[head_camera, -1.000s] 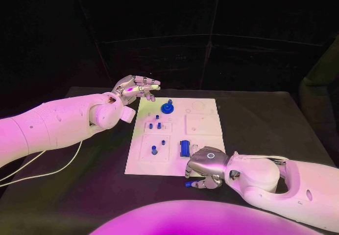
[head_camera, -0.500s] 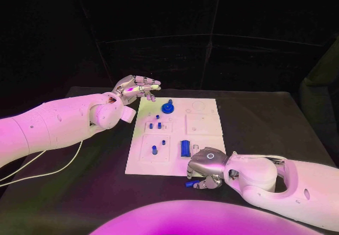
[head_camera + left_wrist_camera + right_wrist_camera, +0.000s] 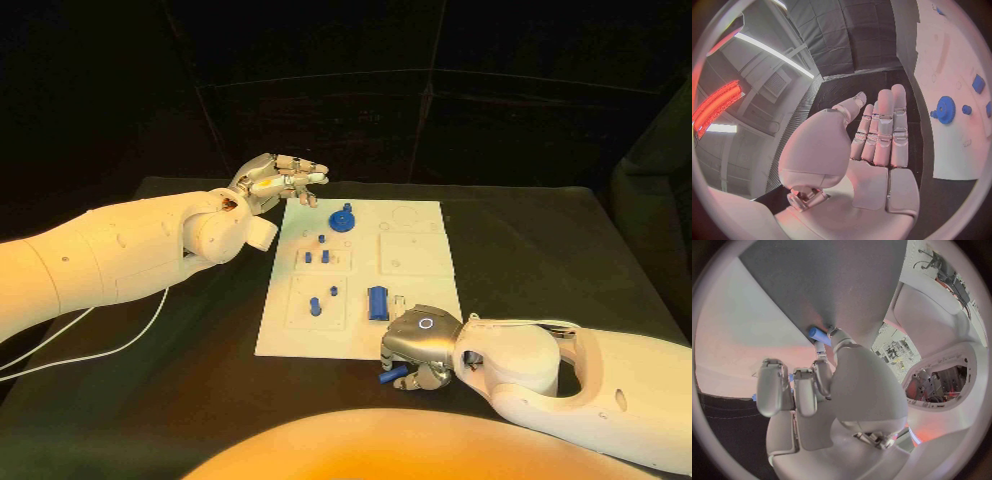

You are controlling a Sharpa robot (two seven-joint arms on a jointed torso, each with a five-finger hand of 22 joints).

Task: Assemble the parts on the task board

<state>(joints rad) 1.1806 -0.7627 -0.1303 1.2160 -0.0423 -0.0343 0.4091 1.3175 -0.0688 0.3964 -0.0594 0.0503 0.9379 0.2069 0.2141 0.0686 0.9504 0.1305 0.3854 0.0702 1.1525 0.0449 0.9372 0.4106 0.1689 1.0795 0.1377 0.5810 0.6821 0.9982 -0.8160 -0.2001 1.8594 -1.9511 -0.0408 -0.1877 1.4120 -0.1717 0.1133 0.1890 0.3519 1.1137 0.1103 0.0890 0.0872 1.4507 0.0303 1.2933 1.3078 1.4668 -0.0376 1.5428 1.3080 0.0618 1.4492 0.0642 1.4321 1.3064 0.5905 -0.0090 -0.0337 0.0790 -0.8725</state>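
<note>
The white task board [image 3: 418,225] lies in the middle of the black table. On it are a blue gear [image 3: 342,220], small blue pegs [image 3: 320,256] and a taller blue block [image 3: 378,300]. My right hand [image 3: 418,350] is well above the table just off the board's near edge. Its thumb and a finger pinch a short blue peg [image 3: 387,379], which the right wrist view also shows [image 3: 817,334] at the fingertips [image 3: 822,349]. My left hand [image 3: 274,180] hovers above the board's far left corner, fingers stretched out side by side [image 3: 882,130], holding nothing. The gear [image 3: 944,110] lies below and to the right of them.
A white cable [image 3: 87,350] trails over the table's left side. Bare black table surrounds the board, with dark curtains behind the far edge.
My right hand has shifted slightly toward the near edge, still closed round the blue peg. The left hand has stayed in place.
</note>
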